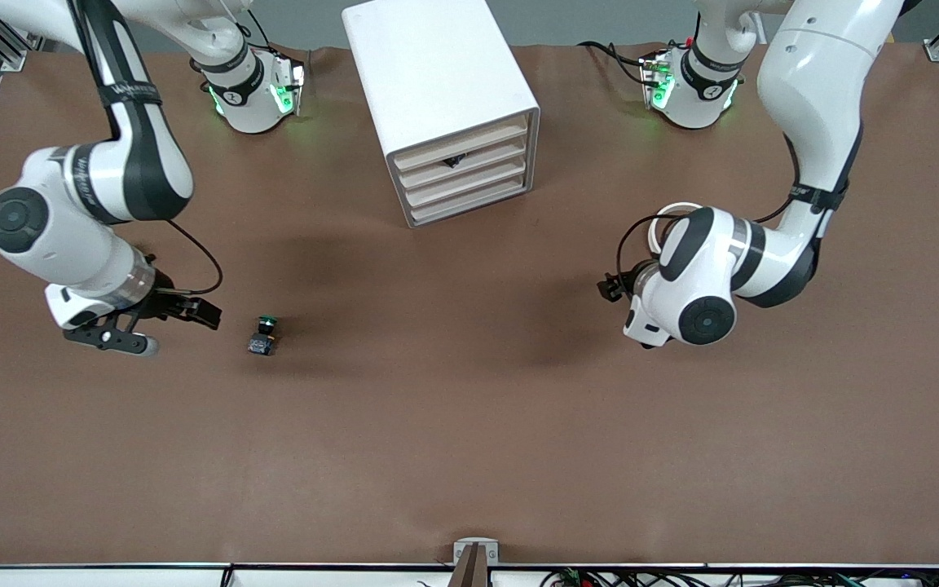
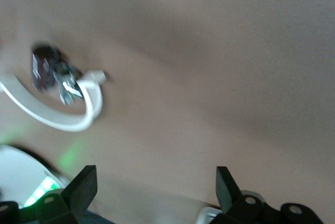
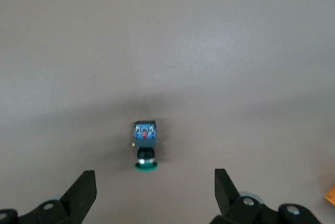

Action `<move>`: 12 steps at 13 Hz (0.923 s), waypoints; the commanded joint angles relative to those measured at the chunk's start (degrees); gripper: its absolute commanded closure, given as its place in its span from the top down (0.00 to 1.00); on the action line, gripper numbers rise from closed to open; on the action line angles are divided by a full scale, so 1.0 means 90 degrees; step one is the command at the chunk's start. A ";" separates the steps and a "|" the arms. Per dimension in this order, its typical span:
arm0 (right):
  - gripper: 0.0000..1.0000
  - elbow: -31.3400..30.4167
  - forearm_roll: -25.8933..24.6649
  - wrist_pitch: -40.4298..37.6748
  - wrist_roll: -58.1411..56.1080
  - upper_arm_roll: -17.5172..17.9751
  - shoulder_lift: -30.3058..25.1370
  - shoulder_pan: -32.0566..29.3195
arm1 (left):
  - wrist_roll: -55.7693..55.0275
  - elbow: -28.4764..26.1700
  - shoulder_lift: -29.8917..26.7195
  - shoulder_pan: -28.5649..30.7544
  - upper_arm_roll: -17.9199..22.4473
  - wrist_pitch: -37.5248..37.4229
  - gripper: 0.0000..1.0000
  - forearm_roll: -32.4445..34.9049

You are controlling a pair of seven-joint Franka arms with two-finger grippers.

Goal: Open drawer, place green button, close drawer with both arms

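The white cabinet (image 1: 437,81) stands at the robots' side of the table, midway between the arms. Its four cream-fronted drawers (image 1: 465,171) all look shut. The button (image 1: 263,334) lies on its side on the brown table toward the right arm's end, somewhat nearer the front camera than the cabinet is. My right gripper (image 1: 184,332) is open and empty, well above the table beside the button. In the right wrist view the button (image 3: 145,145) lies just ahead of the open gripper (image 3: 155,182). My left gripper (image 1: 610,287) is open and empty (image 2: 157,182) over bare table toward the left arm's end.
A small dark piece (image 1: 451,161) shows between the upper drawer fronts. An orange corner (image 3: 331,195) shows at the edge of the right wrist view. A white curved object shows in the left wrist view.
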 commanded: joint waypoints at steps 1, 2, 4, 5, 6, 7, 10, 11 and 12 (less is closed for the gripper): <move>1.00 -0.0324 -0.0020 0.0839 0.0621 -0.0032 0.0395 0.0149 | -0.1525 0.0294 0.0344 0.0034 -0.0095 -0.0087 1.00 -0.0427; 1.00 -0.0401 -0.0020 0.1171 0.0885 -0.0032 0.0601 0.0285 | -0.2189 0.0372 0.0471 0.0014 -0.0211 -0.0135 1.00 -0.0525; 1.00 -0.0567 -0.0020 0.1622 0.1355 -0.0042 0.0914 0.0520 | -0.3284 0.0509 0.0676 0.0024 -0.0271 -0.0223 1.00 -0.1030; 1.00 -0.0665 -0.0020 0.1962 0.1366 -0.0042 0.1138 0.0521 | -0.3666 0.0558 0.0745 0.0034 -0.0261 -0.0223 1.00 -0.1420; 1.00 -0.0850 -0.0030 0.2497 0.1357 -0.0042 0.1353 0.0521 | -0.3960 0.0558 0.0794 0.0014 -0.0271 -0.0262 1.00 -0.1637; 1.00 -0.1006 -0.0039 0.2870 0.1299 -0.0042 0.1452 0.0521 | -0.4340 0.0558 0.0862 0.0005 -0.0280 -0.0340 1.00 -0.1804; 1.00 -0.1008 -0.0176 0.2991 0.1239 -0.0062 0.1589 0.0482 | -0.5590 0.0558 0.1116 -0.0064 -0.0339 -0.0526 1.00 -0.2468; 1.00 -0.0998 -0.0176 0.2981 0.1239 -0.0062 0.1647 0.0492 | -0.5932 0.0558 0.1156 -0.0122 -0.0368 -0.0536 1.00 -0.2576; 1.00 -0.0988 -0.0176 0.2991 0.1239 -0.0062 0.1677 0.0482 | -0.6332 0.0529 0.1195 -0.0171 -0.0378 -0.0555 1.00 -0.2731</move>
